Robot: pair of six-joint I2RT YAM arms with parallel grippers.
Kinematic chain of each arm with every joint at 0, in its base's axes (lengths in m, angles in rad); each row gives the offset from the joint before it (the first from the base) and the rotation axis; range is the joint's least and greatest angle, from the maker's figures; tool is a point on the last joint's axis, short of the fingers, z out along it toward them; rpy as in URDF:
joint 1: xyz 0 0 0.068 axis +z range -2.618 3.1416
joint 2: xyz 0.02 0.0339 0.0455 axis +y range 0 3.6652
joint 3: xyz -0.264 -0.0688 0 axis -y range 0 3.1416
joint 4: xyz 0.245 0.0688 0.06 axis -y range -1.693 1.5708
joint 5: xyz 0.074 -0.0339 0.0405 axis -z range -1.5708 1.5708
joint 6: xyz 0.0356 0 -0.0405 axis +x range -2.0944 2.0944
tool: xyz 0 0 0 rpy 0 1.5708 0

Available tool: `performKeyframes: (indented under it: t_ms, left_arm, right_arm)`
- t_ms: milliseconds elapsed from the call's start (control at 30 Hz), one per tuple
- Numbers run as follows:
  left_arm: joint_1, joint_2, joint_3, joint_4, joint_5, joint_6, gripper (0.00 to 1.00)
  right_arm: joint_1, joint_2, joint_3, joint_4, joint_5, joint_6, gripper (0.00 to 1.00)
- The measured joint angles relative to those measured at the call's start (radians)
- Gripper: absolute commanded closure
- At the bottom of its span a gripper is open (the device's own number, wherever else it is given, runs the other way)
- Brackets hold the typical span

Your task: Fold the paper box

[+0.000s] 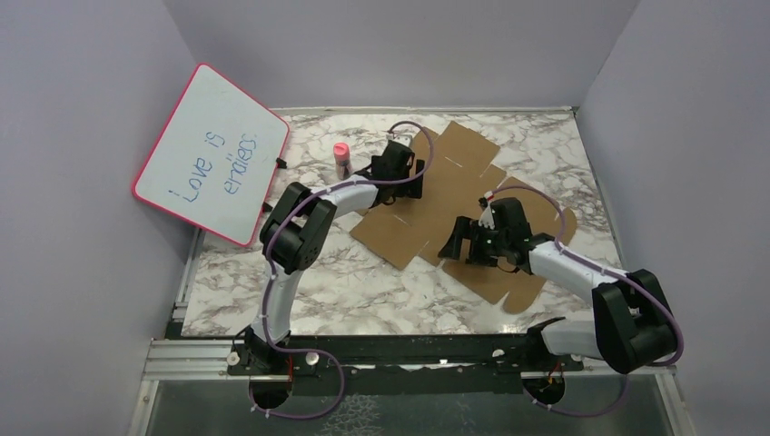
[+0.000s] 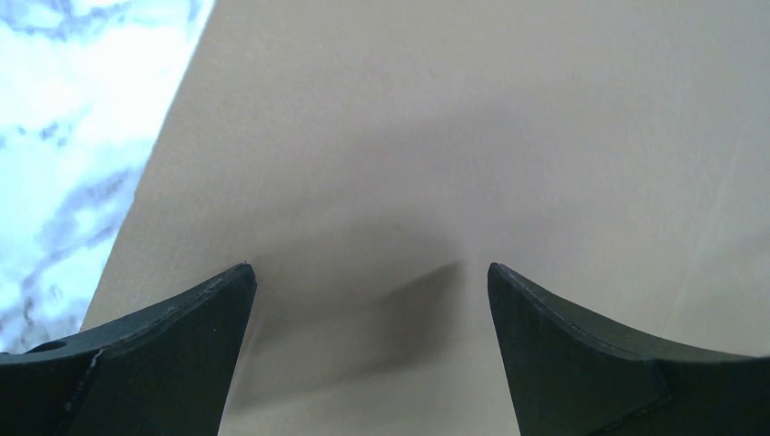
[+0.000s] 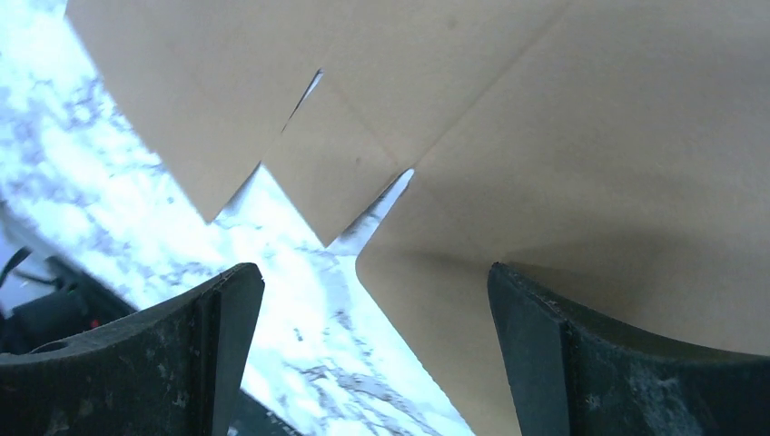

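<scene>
The paper box (image 1: 454, 195) lies flat and unfolded on the marble table, a brown cardboard sheet with flaps and slits. My left gripper (image 1: 402, 175) hovers over its left part, open; in the left wrist view bare cardboard (image 2: 436, 136) fills the space between the wide-apart fingers (image 2: 172, 345). My right gripper (image 1: 461, 243) stands open over the sheet's near edge. Its wrist view shows a rounded flap corner (image 3: 427, 300) and slits (image 3: 381, 204) of the box between the fingers (image 3: 581, 354), with marble on the left. Nothing is held.
A pink-framed whiteboard (image 1: 213, 153) with writing leans against the left wall. A small pink bottle (image 1: 341, 160) stands on the marble table (image 1: 363, 282) just left of the left gripper. Grey walls enclose three sides; a metal rail (image 1: 381, 350) runs along the near edge.
</scene>
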Motion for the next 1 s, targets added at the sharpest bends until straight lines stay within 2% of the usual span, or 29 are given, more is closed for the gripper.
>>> performKeyframes:
  t_ms: [167,333,467,667,900,1000]
  left_arm:
    - [0.027,0.101,0.178,-0.038,0.02,0.048,0.01]
    - [0.029,0.033,0.164,-0.058,0.034,0.042,0.01]
    - [0.03,-0.173,-0.031,-0.025,0.034,-0.029,0.01]
    - [0.051,-0.585,-0.444,0.072,0.03,-0.236,0.01]
    - [0.09,-0.854,-0.819,0.1,0.024,-0.454,0.01]
    - [0.114,-0.897,-0.917,0.131,0.034,-0.542,0.09]
  right_arm:
    - [0.026,0.048,0.03,0.027,-0.114,0.019,0.0]
    - [0.032,0.055,0.159,-0.014,-0.089,-0.024,0.0]
    - [0.027,0.043,0.262,-0.033,-0.005,-0.091,0.0]
    - [-0.002,0.103,0.383,-0.033,0.074,-0.16,0.0]
    - [-0.064,0.193,0.429,-0.001,0.101,-0.177,0.0]
    - [-0.122,0.233,0.457,0.032,0.09,-0.175,0.0]
